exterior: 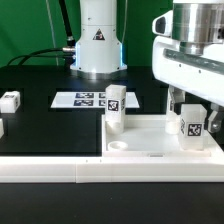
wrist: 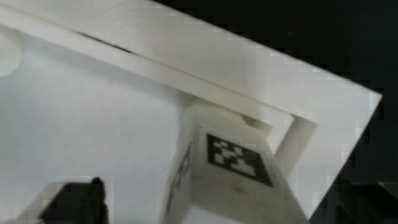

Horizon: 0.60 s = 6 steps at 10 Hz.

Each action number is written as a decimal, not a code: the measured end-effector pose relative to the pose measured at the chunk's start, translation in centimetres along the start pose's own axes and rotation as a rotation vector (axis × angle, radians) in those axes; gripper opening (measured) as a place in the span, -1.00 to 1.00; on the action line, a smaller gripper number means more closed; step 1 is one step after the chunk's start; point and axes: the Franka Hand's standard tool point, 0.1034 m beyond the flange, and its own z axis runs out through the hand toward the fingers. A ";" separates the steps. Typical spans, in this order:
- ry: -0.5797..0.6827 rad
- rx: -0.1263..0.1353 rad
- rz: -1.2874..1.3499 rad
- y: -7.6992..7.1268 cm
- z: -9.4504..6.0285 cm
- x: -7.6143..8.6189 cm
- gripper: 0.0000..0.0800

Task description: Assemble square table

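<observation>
The gripper (exterior: pixel 190 108) hides much of its own fingertips behind the tagged leg (exterior: pixel 190 124) standing between them — contact there cannot be judged. In the wrist view both dark fingers show, cropped by the frame edge; the leg (wrist: pixel 228 160) between them is cropped too, and the square table slab (wrist: pixel 89 110) runs out of frame — all soft and blurred.

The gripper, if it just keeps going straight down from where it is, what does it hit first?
Most likely the leg standing in the tabletop corner, directly under the open gripper; depth is hard to judge.
</observation>
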 end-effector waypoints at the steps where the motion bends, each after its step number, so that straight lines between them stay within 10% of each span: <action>1: 0.000 0.001 -0.083 0.0 0.0 -0.1 0.62; 6: 0.004 0.000 -0.484 0.0 -0.1 0.3 0.62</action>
